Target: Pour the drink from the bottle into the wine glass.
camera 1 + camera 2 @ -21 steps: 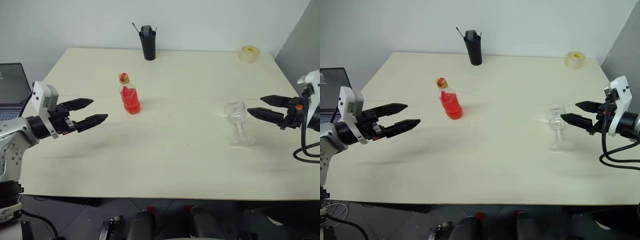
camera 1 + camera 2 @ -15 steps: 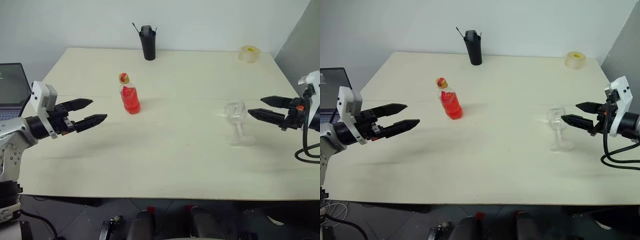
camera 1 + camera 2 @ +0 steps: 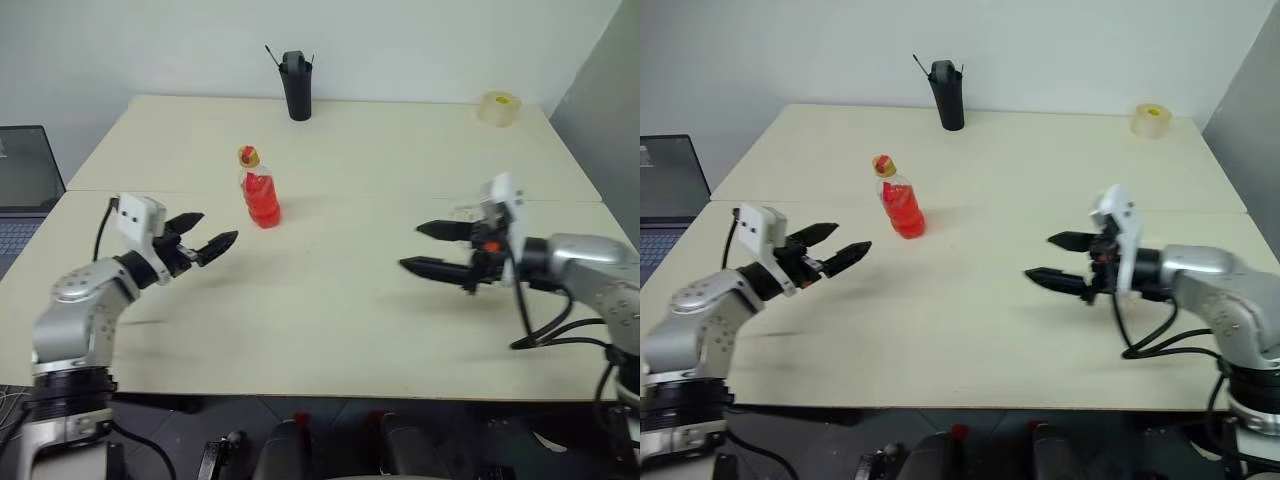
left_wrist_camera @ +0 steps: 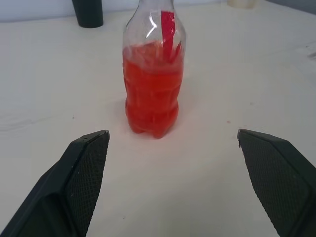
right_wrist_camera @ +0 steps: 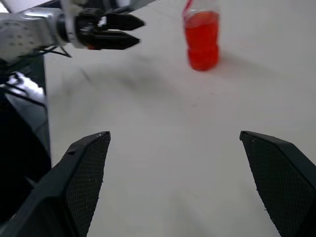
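The left arm reaches in over the front edge of the desk near its left end, elbow bent, its wrist roughly level. The left gripper [image 3: 208, 243] points forward and toward the right, its two black fingers spread wide with nothing between them. The right arm comes in from the right edge, forearm angled inward. The right gripper [image 3: 424, 248] points toward the left, tilted slightly downward, fingers likewise spread apart and empty.

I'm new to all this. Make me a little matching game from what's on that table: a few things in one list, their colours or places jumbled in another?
Things:
1. bottle
2. pen holder
3. tape roll
4. left claw

Descriptions:
A. black, at the table's far edge
B. pale yellow, at the far right corner
C. open, aimed at the bottle
D. clear, holding red drink

Pairs: 1-D, 2-A, 3-B, 4-C
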### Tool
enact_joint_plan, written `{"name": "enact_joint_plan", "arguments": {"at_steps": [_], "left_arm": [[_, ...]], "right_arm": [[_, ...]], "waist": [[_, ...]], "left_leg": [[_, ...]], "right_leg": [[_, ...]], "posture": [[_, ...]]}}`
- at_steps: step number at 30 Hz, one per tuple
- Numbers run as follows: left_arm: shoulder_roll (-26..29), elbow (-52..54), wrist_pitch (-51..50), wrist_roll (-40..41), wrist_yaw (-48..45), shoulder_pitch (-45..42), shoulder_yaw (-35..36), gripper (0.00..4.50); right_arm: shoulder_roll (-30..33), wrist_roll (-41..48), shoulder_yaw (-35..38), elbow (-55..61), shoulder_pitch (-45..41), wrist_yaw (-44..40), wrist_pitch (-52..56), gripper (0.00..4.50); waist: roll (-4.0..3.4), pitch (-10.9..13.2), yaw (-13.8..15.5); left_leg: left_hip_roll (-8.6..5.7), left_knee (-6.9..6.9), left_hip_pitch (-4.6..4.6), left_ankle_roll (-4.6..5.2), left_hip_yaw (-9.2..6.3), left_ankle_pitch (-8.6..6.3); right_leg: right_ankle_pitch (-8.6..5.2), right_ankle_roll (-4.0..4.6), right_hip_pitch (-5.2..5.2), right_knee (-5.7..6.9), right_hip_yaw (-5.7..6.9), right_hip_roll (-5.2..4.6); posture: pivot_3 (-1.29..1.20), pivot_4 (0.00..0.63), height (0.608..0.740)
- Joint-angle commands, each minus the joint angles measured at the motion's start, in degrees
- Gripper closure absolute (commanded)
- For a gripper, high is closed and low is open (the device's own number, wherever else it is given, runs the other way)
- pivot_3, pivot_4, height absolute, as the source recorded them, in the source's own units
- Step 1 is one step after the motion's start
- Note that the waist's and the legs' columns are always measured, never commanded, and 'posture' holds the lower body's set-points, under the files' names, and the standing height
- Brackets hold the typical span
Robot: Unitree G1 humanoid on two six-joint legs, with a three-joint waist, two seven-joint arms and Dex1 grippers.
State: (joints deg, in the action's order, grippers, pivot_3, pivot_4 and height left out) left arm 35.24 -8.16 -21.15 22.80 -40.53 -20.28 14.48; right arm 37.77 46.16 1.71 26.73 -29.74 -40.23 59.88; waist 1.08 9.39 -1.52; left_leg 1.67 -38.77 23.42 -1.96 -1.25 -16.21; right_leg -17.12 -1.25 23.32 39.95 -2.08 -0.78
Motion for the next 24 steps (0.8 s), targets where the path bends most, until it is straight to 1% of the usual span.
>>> {"name": "enact_joint_plan", "arguments": {"at_steps": [1, 4, 8, 13, 24], "left_arm": [[-2.97, -2.97, 5.15, -4.20, 4.60, -2.98, -1.97, 0.03], [-5.03, -7.11, 8.44, -6.56, 6.69, -5.57, -2.81, 0.03], [-6.85, -12.80, 11.51, -8.14, 6.54, -9.79, -4.20, 0.03], [-7.69, -20.34, 15.34, -10.26, 7.70, -14.98, -4.74, 0.03], [-10.41, -34.38, 21.87, -12.26, 7.01, -24.02, -6.00, 0.03]], "right_arm": [[-2.06, -1.30, -2.21, 2.02, -2.18, 3.09, -0.58, 0.00], [-3.51, -1.34, -3.49, 2.53, -2.67, 4.15, -0.61, 0.00], [-5.20, -1.56, -5.23, 3.37, -3.24, 5.31, -0.29, 0.00], [-7.31, -2.42, -7.04, 3.72, -3.82, 7.18, 0.01, 0.00], [-7.54, -1.98, -7.70, 4.63, -3.41, 8.05, 0.43, 0.00]], "waist": [[0.05, -0.03, 0.23], [0.07, -0.04, 0.35], [0.08, -0.05, 0.07], [0.08, -0.05, -0.21], [0.09, -0.05, -0.14]], "left_leg": [[-0.03, -0.01, 0.02, 0.00, -0.03, 0.00], [-0.06, -0.02, 0.07, 0.00, -0.07, 0.00], [-0.05, -0.02, 0.06, 0.00, -0.08, 0.00], [-0.05, -0.02, 0.05, 0.00, -0.08, 0.00], [-0.10, -0.03, 0.06, 0.00, -0.09, 0.00]], "right_leg": [[0.01, -0.01, 0.00, -0.02, 0.05, -0.03], [0.01, -0.02, 0.00, -0.04, 0.11, -0.05], [0.01, -0.02, 0.00, -0.02, 0.11, -0.04], [0.01, -0.02, 0.01, 0.00, 0.11, 0.00], [0.01, -0.02, 0.01, 0.00, 0.15, 0.02]], "posture": [[0.00, 0.150, 0.740], [0.00, 0.150, 0.740], [0.00, 0.150, 0.740], [0.00, 0.150, 0.740], [0.00, 0.150, 0.740]]}}
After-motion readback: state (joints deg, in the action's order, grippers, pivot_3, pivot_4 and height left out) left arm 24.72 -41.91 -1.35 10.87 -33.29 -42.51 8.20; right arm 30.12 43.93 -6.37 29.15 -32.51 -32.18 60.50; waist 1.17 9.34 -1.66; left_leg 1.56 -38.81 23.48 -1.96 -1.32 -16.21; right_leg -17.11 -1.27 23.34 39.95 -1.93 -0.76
